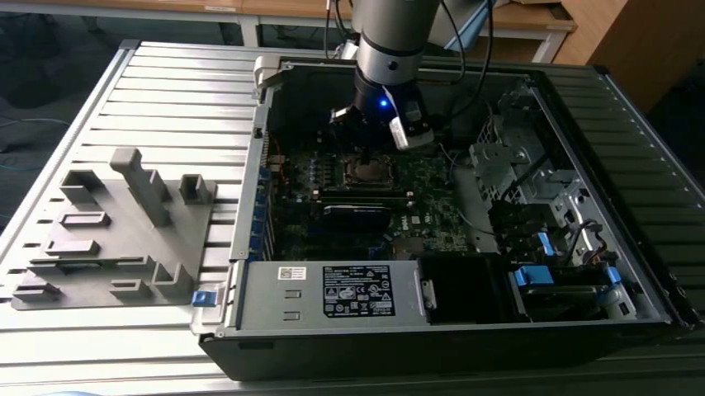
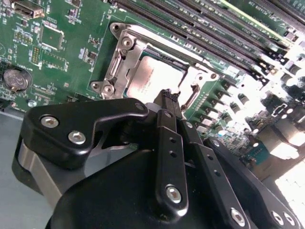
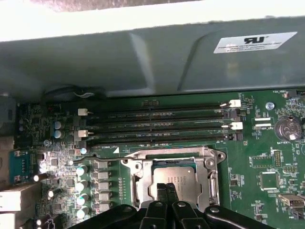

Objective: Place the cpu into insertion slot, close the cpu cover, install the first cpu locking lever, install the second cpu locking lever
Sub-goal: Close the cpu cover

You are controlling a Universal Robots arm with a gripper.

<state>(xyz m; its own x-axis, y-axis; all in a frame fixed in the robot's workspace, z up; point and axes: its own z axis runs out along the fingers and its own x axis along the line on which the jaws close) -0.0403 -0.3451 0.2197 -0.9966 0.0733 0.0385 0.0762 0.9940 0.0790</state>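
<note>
The cpu (image 2: 151, 78) lies flat in its socket on the green motherboard, its dull silver top showing in both wrist views (image 3: 186, 179). The shiny cpu cover (image 2: 143, 40) lies down around it as a frame (image 3: 174, 155). My gripper (image 2: 167, 98) is shut with nothing between its black fingers, and its tips (image 3: 167, 187) stand just over the cpu's edge. A thin wire lever (image 2: 192, 97) curves along the socket's side right beside the tips; I cannot tell whether it is latched. In the exterior view the gripper (image 1: 369, 157) hangs inside the open computer case above the socket (image 1: 367, 171).
Long memory slots (image 3: 157, 124) run beside the socket, with capacitors (image 3: 83, 183) and a coin battery (image 3: 288, 128) nearby. The case walls, a power supply box (image 1: 330, 289) and a drive cage (image 1: 529, 181) hem in the arm. A grey fixture block (image 1: 111, 231) sits on the table at the exterior view's left.
</note>
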